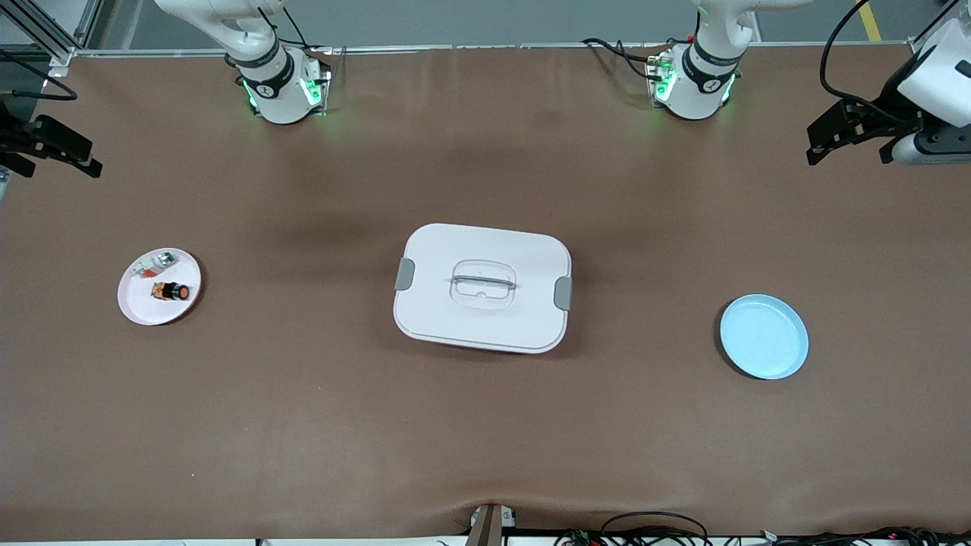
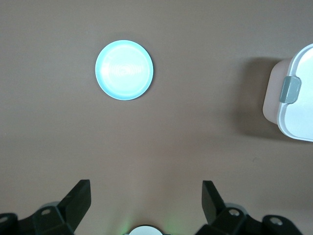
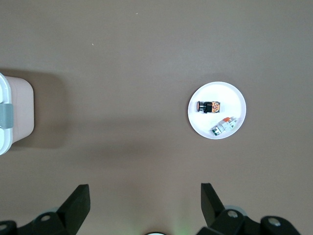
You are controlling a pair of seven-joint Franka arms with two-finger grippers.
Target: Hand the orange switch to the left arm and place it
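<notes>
The orange switch (image 1: 170,291) lies on its side on a small white plate (image 1: 144,307) toward the right arm's end of the table. It also shows in the right wrist view (image 3: 208,106). The white box (image 1: 482,318) sits mid-table, with its edge in both wrist views (image 2: 298,107) (image 3: 10,112). My right gripper (image 1: 61,163) hangs high over the table's edge at the right arm's end, open and empty (image 3: 145,191). My left gripper (image 1: 846,148) hangs high over the left arm's end, open and empty (image 2: 145,188).
A small white-silver part with a red bit (image 1: 155,263) shares the white plate (image 3: 230,98) with the switch. An empty light-blue plate (image 1: 764,336) lies toward the left arm's end and shows in the left wrist view (image 2: 124,70). Brown table all round.
</notes>
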